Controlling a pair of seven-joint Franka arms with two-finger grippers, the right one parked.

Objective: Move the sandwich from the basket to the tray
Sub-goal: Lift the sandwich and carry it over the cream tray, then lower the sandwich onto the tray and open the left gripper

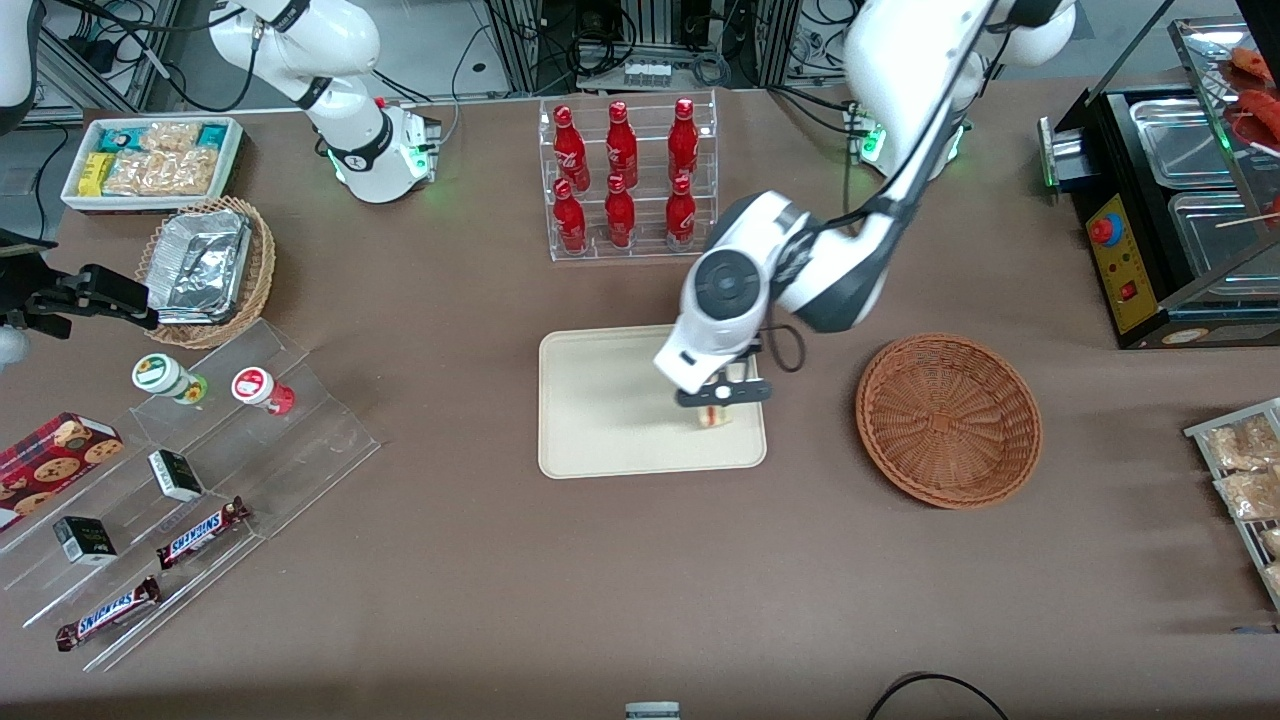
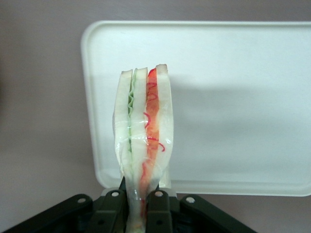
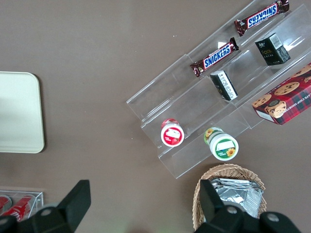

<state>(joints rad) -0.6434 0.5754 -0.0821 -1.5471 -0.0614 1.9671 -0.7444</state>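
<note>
Your hand (image 1: 722, 393) grips the sandwich (image 2: 144, 145) well above the tray (image 1: 600, 400), basket (image 1: 948, 420) emptied; carrying it further over the tray, lowering and releasing remain.

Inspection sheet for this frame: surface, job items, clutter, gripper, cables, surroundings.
Surface: brown table, nothing spilled that I can see.
Job's things: sandwich held upright over the tray, near the tray corner closest to the basket; the basket shows nothing inside.
Clutter: rack of red bottles; clear tiered stand with Snickers bars, small boxes and two cups; cookie box; tan basket of foil trays; white bin of snacks; packets on a rack.
Grippers: gripper shut on the sandwich, above the tray.
Cables: black cable looped at the working arm's wrist; another at the table edge nearest the camera.
Surroundings: black warmer cabinet at the working arm's end.
</note>
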